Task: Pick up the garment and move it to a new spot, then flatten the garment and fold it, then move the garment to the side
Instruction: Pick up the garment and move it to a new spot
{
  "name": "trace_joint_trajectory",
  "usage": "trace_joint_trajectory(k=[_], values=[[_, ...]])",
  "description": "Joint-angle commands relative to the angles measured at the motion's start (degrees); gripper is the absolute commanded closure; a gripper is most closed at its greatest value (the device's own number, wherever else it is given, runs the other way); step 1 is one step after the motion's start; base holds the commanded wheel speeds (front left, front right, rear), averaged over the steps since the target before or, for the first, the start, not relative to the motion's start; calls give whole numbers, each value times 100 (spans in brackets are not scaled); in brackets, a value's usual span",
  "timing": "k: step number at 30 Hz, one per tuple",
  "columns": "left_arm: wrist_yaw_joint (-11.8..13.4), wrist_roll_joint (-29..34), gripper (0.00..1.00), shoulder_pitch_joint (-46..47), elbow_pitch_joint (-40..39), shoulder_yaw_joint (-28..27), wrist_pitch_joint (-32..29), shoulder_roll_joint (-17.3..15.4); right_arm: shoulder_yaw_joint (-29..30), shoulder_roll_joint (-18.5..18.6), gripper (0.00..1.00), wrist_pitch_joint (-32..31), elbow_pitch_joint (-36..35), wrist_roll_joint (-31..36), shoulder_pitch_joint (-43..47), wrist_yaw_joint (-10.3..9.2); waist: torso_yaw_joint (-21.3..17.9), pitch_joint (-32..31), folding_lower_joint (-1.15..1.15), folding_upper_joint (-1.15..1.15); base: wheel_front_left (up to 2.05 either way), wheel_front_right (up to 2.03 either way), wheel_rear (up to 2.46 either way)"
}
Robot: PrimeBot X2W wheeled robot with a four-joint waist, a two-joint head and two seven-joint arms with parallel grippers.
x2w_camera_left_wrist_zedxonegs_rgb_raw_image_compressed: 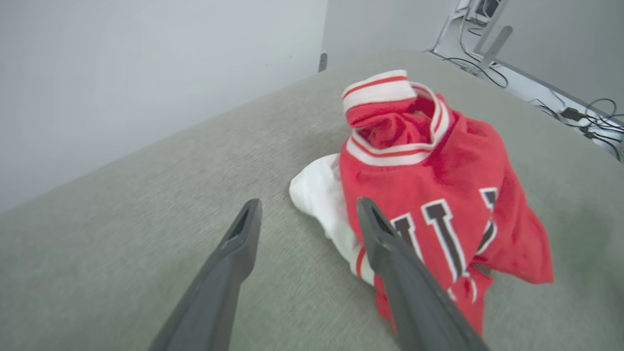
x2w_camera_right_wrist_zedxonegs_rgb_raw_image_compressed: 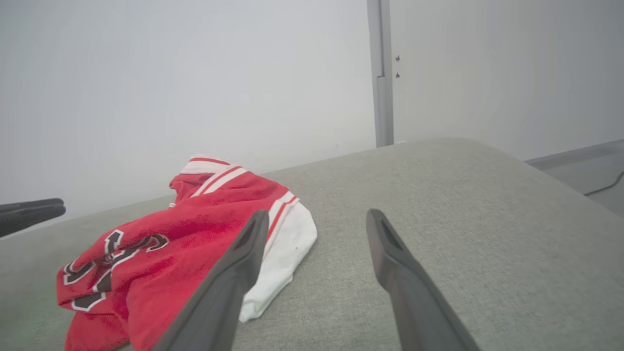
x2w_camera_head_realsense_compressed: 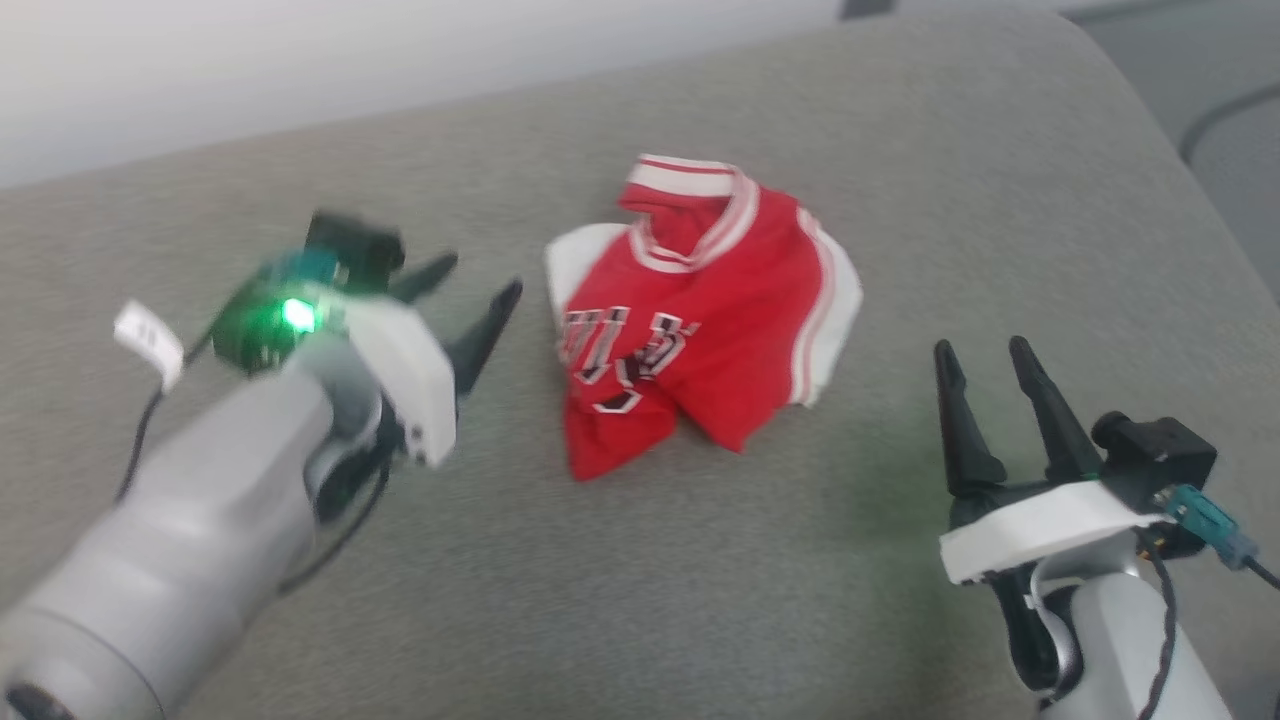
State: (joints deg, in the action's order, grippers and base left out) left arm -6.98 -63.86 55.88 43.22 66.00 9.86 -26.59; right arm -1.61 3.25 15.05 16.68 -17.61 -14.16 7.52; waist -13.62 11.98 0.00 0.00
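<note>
The garment [x2w_camera_head_realsense_compressed: 700,320], a red jersey with white sleeves, striped trim and dark lettering, lies crumpled on the grey cushioned surface [x2w_camera_head_realsense_compressed: 640,600]. Its collar stands up at the far side. My left gripper [x2w_camera_head_realsense_compressed: 480,278] hovers open just left of the garment, fingers pointing toward its white sleeve, nothing between them. In the left wrist view the garment [x2w_camera_left_wrist_zedxonegs_rgb_raw_image_compressed: 429,185] lies just beyond and right of the fingertips of the left gripper [x2w_camera_left_wrist_zedxonegs_rgb_raw_image_compressed: 309,207]. My right gripper [x2w_camera_head_realsense_compressed: 982,350] stands open at the lower right, apart from the garment. The right wrist view shows the garment [x2w_camera_right_wrist_zedxonegs_rgb_raw_image_compressed: 161,263] left of the right gripper [x2w_camera_right_wrist_zedxonegs_rgb_raw_image_compressed: 317,217].
The grey surface curves away at its far and right edges. A pale wall [x2w_camera_head_realsense_compressed: 300,60] rises behind it. Cables and a metal frame [x2w_camera_left_wrist_zedxonegs_rgb_raw_image_compressed: 492,44] lie on the floor past the far edge in the left wrist view. Open cushion spreads in front of the garment.
</note>
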Motion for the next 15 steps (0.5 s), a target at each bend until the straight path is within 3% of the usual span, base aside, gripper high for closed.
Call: trace_joint_trajectory(k=[1,8,15], values=[[16,-31,0,-161,32,-20,79,54,30,33,0,16,9,43,92,-6,375,-278,0,0,0,0,0],[278,-71,0,-1010,329,-593,533,139,261,256,0,16,87,80,269,-5,1040,-470,0,0,0,0,0],[623,932,0,-2091,-241,-2215,537,216,512,509,0,16,127,91,437,-5,1612,-558,0,0,0,0,0]])
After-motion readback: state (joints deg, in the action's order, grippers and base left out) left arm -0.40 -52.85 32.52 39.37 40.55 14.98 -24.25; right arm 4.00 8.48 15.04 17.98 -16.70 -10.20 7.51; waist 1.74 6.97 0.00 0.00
